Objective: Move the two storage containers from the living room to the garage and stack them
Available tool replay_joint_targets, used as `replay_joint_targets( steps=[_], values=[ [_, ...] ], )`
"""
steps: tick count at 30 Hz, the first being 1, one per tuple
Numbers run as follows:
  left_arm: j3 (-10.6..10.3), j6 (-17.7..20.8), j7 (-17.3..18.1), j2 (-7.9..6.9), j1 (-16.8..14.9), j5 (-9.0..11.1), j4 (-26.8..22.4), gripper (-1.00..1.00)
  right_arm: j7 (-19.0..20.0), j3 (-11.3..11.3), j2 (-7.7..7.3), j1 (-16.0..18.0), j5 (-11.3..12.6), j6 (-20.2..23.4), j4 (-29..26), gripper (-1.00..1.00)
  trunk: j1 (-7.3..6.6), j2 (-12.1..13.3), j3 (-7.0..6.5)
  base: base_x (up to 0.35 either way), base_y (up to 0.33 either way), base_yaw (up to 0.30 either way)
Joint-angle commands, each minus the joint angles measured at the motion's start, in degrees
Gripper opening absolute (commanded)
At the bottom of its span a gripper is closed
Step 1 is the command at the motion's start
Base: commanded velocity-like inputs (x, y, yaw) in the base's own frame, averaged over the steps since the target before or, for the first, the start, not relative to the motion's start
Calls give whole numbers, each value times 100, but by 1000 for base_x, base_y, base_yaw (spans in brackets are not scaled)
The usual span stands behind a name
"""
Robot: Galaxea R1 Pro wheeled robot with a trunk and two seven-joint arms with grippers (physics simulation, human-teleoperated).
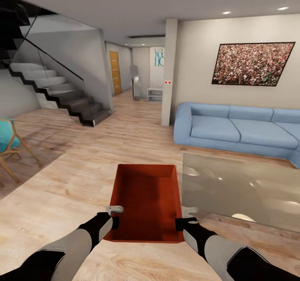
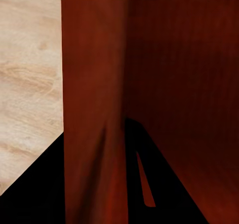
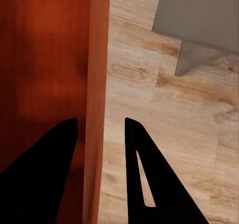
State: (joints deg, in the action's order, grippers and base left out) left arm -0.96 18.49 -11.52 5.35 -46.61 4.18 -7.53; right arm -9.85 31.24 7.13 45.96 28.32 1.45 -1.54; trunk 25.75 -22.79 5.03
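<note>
Above the wood floor (image 1: 75, 181), red-orange open-top bin (image 1: 146, 197), plain tapered walls, hangs beside a glass table (image 1: 241, 189). Left gripper (image 1: 111, 215) and right gripper (image 1: 188, 219) each clamp a side wall.

The living room is seen from the head camera, set high and aimed forward and down across the wood-plank floor (image 1: 75, 176) toward a blue sofa (image 1: 237, 129) and a staircase (image 1: 58, 93), with both arms at the lower edge. Each wrist camera is placed very close, looking along its tool's dark fingers at a wall of the red-orange storage container (image 1: 146, 197). The container (image 2: 149, 84) (image 3: 50, 74) and floor (image 2: 27, 74) (image 3: 164, 124) are shared by all three views.
</note>
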Motion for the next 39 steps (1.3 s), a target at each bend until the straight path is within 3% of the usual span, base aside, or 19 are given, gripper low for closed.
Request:
replay_joint_targets(
  steps=[1, 19, 39],
  values=[
    [70, -4, -70, 2, -4, -207, -29, -100, -26, 119, 34, 0, 94, 31, -2, -100, 3, -13, 12, 0, 0, 284],
    [70, -4, -70, 2, -5, -207, -22, -100, -26, 119, 31, 0, 94, 31, -4, -100, 3, -13, 12, 0, 0, 276],
    [78, -12, -70, 1, -3, -199, -29, -100, -26, 119, 24, 0, 94, 40, -4, -100, 3, -13, 12, 192, 0, 9]
  ],
)
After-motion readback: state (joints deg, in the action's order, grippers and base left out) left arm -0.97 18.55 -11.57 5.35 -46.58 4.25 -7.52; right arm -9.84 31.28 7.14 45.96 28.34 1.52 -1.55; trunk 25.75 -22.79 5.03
